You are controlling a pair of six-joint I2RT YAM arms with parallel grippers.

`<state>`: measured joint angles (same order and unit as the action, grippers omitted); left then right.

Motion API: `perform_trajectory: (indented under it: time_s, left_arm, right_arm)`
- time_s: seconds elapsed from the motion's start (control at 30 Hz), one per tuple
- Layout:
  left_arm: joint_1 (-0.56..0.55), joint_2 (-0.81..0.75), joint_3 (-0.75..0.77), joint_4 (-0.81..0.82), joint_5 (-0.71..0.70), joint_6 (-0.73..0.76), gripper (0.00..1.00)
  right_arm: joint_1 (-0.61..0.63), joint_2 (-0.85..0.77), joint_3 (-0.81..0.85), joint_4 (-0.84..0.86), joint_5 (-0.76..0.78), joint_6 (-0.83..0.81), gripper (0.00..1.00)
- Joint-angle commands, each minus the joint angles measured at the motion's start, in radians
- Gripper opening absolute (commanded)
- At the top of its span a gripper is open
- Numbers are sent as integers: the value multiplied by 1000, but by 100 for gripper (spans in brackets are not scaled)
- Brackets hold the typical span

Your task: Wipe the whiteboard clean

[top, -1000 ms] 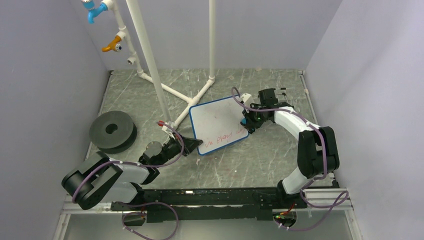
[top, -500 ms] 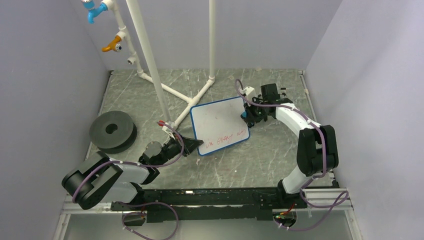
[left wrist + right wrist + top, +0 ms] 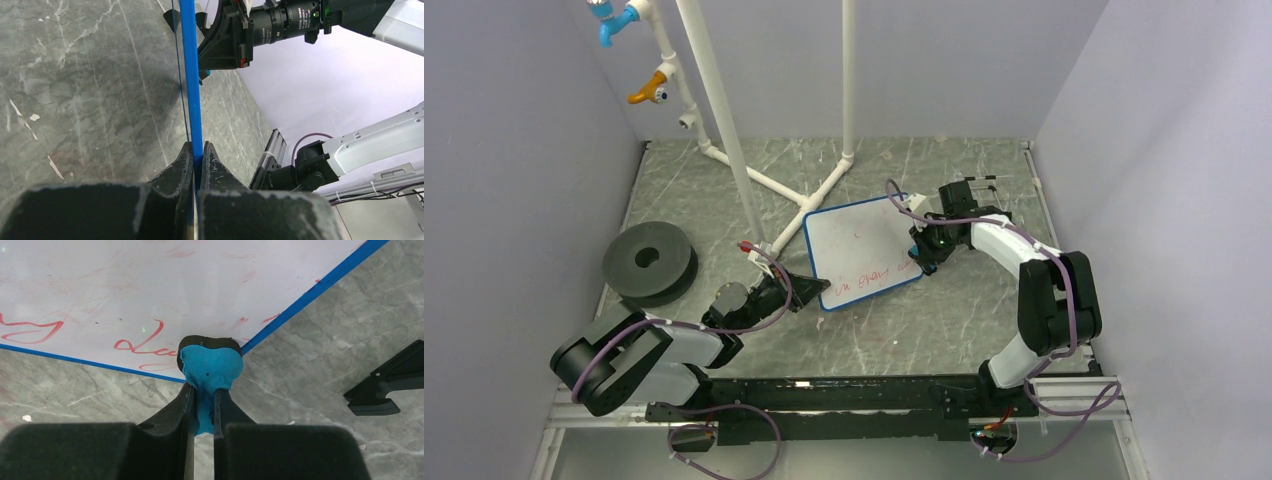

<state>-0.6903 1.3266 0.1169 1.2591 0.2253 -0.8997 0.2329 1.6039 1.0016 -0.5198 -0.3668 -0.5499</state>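
Over the grey table [image 3: 874,335] the whiteboard [image 3: 859,245], probably light, stiff and slippery, is being pinched by its rim in the left gripper [image 3: 197,150], an eraser [image 3: 210,362] in the right gripper [image 3: 204,392].

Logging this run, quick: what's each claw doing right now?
Left claw: closed on the whiteboard rim.
Right claw: closed on the blue eraser.

Left gripper [image 3: 197,150] had its jaws clamped on the whiteboard [image 3: 192,75], which showed up edge-on as a thin blue strip over the marble desk [image 3: 85,80], with the right arm's gripper [image 3: 280,20] just behind it.
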Motion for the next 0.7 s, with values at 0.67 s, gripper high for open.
perform_trajectory:
  time_s: [0.67]
  left_arm:
    - [4, -58, 25, 168, 61, 48, 0]
  right_arm:
    - [-64, 96, 154, -85, -27, 135, 0]
